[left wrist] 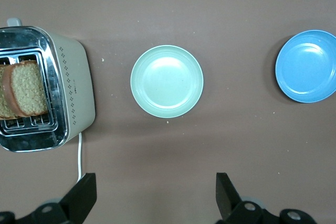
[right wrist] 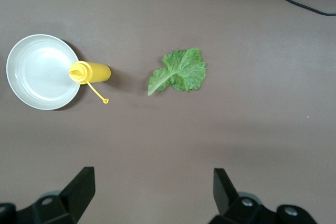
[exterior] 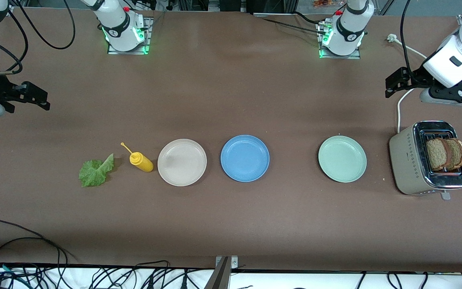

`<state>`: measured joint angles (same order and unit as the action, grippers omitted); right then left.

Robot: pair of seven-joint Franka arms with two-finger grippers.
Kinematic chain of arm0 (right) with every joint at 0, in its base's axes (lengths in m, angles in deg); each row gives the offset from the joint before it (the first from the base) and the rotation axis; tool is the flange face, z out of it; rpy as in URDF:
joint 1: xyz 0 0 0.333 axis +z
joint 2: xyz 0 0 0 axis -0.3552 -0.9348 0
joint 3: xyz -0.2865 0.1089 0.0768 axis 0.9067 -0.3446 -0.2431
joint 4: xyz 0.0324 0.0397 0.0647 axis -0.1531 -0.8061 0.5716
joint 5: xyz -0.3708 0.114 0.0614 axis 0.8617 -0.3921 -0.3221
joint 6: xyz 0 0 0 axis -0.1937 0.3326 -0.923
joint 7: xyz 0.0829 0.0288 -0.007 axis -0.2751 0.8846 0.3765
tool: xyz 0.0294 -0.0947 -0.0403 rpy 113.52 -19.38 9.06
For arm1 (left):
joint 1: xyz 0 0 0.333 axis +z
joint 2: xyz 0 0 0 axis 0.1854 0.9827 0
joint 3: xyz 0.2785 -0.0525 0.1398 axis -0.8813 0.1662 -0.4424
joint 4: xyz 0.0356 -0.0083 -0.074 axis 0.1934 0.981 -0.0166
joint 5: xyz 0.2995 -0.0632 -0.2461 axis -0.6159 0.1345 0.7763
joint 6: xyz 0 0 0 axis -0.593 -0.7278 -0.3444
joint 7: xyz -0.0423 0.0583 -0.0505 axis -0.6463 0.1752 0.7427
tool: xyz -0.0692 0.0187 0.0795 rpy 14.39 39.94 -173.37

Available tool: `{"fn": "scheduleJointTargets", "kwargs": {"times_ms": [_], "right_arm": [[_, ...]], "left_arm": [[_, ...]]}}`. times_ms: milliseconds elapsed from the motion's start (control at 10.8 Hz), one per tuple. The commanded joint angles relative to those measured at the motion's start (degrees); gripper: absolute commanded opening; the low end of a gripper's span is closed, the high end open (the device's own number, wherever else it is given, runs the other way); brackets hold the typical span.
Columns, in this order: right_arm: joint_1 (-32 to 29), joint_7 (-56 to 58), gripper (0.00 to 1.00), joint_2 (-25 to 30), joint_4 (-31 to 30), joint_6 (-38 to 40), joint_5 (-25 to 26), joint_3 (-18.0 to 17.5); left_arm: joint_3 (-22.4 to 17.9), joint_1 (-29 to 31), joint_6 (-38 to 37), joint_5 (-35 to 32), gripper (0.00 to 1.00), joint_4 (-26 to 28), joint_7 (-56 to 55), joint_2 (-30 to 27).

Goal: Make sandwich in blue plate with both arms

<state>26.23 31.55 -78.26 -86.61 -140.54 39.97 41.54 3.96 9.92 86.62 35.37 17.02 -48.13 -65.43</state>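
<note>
Two brown bread slices (exterior: 445, 153) (left wrist: 23, 90) stand upright in the slots of a beige toaster (exterior: 409, 160) (left wrist: 73, 87) at the left arm's end of the table. The blue plate (exterior: 245, 158) (left wrist: 307, 66) sits empty mid-table. A ruffled green lettuce leaf (exterior: 96, 170) (right wrist: 178, 72) lies flat toward the right arm's end. My left gripper (exterior: 391, 84) (left wrist: 156, 182) hangs open and empty over bare table near the toaster. Over bare table at the other end, my right gripper (exterior: 40, 98) (right wrist: 152, 177) also hangs open, holding nothing.
A pale mint plate (exterior: 342, 158) (left wrist: 166, 81) sits between the blue plate and the toaster. A beige plate (exterior: 182, 162) (right wrist: 39, 72) and a yellow squeeze bottle (exterior: 141, 161) (right wrist: 92, 72) lying on its side sit between the blue plate and the lettuce. The toaster's white cord (exterior: 399, 108) runs toward the bases.
</note>
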Motion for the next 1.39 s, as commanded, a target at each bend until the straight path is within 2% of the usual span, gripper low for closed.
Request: {"fn": "scheduleJointTargets", "kwargs": {"times_ms": [0,1298], "right_arm": [[0.03,0.80,1.00,0.14,0.04,-0.67,0.91,0.01],[0.12,0.01,1.00,0.14,0.38,-0.16,0.47,-0.17]], "left_arm": [[1.30,1.64,-0.81,-0.57,1.00,-1.84,0.91,0.81],[1.22,1.29,-1.16,-0.58,1.00,-1.84,0.56,0.81]]}}
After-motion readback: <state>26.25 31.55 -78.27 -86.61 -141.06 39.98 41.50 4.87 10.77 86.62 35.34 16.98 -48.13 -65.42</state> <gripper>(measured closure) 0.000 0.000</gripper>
